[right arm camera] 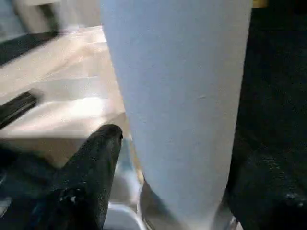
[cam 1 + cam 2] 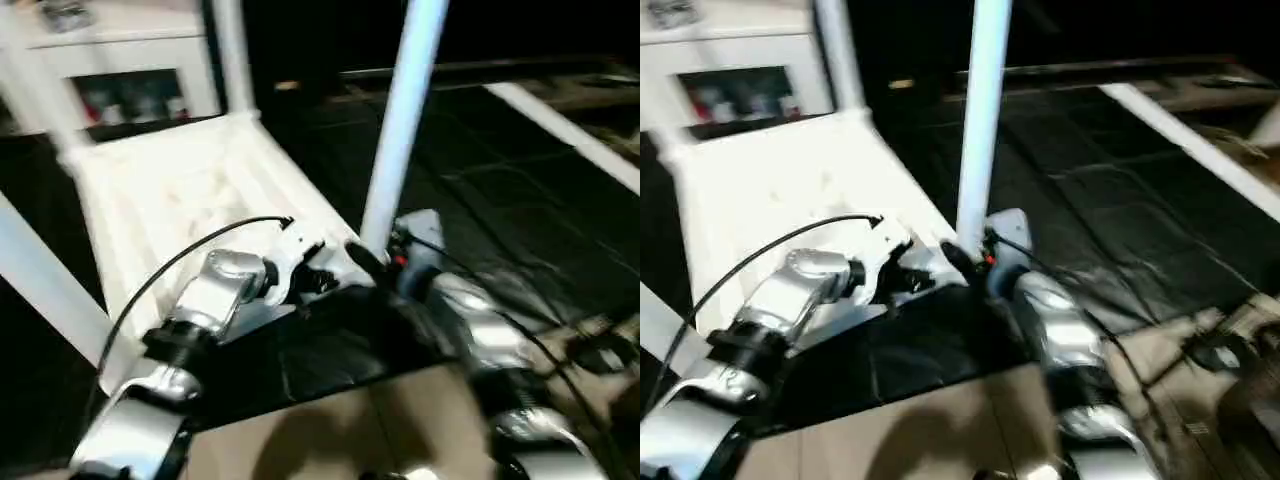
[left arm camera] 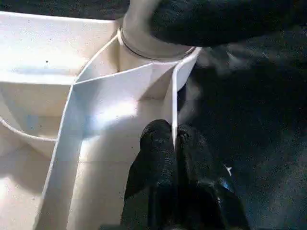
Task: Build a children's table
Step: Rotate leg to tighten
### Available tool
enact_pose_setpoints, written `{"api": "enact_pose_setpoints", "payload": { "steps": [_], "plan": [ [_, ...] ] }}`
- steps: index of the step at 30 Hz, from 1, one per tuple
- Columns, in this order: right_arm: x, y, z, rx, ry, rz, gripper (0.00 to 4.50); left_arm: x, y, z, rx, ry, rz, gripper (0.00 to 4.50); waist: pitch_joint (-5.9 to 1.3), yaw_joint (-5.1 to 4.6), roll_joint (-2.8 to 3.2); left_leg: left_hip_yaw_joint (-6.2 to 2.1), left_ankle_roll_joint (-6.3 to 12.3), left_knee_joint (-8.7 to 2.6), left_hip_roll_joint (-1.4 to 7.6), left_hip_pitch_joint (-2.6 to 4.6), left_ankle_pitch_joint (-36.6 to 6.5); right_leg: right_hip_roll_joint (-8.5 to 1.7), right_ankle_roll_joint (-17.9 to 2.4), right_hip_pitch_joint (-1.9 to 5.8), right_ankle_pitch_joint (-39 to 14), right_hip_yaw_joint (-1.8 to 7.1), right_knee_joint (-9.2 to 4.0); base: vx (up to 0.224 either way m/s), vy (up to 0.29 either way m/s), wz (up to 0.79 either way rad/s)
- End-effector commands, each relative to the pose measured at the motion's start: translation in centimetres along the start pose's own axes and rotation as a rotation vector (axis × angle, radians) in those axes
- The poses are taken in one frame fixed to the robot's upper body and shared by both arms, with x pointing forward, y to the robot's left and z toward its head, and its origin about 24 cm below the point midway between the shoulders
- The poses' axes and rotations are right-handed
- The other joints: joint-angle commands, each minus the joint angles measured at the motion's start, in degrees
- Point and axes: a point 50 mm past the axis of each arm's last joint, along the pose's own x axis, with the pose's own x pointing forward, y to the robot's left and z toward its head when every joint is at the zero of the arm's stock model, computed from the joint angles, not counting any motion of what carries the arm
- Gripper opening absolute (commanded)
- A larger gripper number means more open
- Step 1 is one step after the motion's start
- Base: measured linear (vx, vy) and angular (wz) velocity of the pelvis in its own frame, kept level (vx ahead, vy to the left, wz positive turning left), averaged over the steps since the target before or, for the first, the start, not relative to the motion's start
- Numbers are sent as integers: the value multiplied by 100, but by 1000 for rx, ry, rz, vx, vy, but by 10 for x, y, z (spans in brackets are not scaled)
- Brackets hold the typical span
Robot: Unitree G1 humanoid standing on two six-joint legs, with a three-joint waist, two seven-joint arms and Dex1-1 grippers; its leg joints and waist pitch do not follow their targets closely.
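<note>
No writing, label, brand, number or sign can be read anywhere, neither on the white table top [image 2: 190, 190] and its upright leg [image 2: 400, 120] nor on the cabinet [image 2: 110, 60] behind.

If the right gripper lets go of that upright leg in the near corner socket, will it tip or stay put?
The leg probably stays: its base sits in the round corner socket. It looks like stiff, light, hollow plastic, smooth and likely slippery. It is tall and narrow, so a sideways knock may lever it loose. The left gripper pinching the tabletop rim should steady it.
</note>
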Motion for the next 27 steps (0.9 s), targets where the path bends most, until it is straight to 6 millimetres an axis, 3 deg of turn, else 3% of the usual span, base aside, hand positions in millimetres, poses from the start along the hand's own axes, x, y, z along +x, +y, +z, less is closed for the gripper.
{"api": "enact_pose_setpoints", "payload": {
  "steps": [1,2,4,6,8,12,14,19,27],
  "plan": [
    [1,14,0,-10,12,159,376,4,-10,8,68,-18,-101,0,-430,43,-32,110,651,-292,56,-74,-690,-348,-992,429,-1461,367,-308,0,0,0],
    [-11,13,2,-29,24,237,389,-1,-11,4,94,1,-152,0,-450,111,-20,111,662,-279,71,-70,-512,-329,-1026,436,-1239,360,-270,0,0,0],
    [-21,11,4,-39,38,296,407,-6,-13,0,119,21,-201,0,-430,144,-10,113,679,-289,93,-56,-537,-319,-1055,423,-1199,362,-267,0,0,0],
    [-30,9,7,-52,53,347,416,-11,-15,-3,140,48,-247,0,-430,191,-11,117,632,-296,102,-39,-629,-323,-1040,414,-1368,361,-270,0,0,0],
    [-39,6,10,-65,79,404,441,-16,-17,-6,186,70,-309,0,-412,246,-63,150,542,-306,115,6,-804,-321,-961,381,-1677,372,-307,0,0,0],
    [-49,3,17,-100,130,499,441,-25,-21,-12,241,126,-424,0,-418,314,-43,178,472,-305,139,30,-792,-309,-926,354,-1678,405,-276,0,0,0],
    [-51,1,21,-123,144,518,441,-29,-23,-14,270,154,-479,0,-405,341,-100,218,437,-291,117,28,-866,-285,-955,317,-1717,455,-246,0,0,0],
    [-50,6,23,-122,222,656,441,-32,-24,-15,318,198,-543,0,-425,368,-88,227,404,-272,123,32,-860,-291,-1088,319,-1521,493,-184,0,0,0],
    [-40,17,16,-105,268,761,441,-32,-22,-12,347,210,-565,0,-410,389,-110,214,288,-278,117,4,-993,-305,-911,321,-1916,508,-217,0,0,0]
  ]
}}
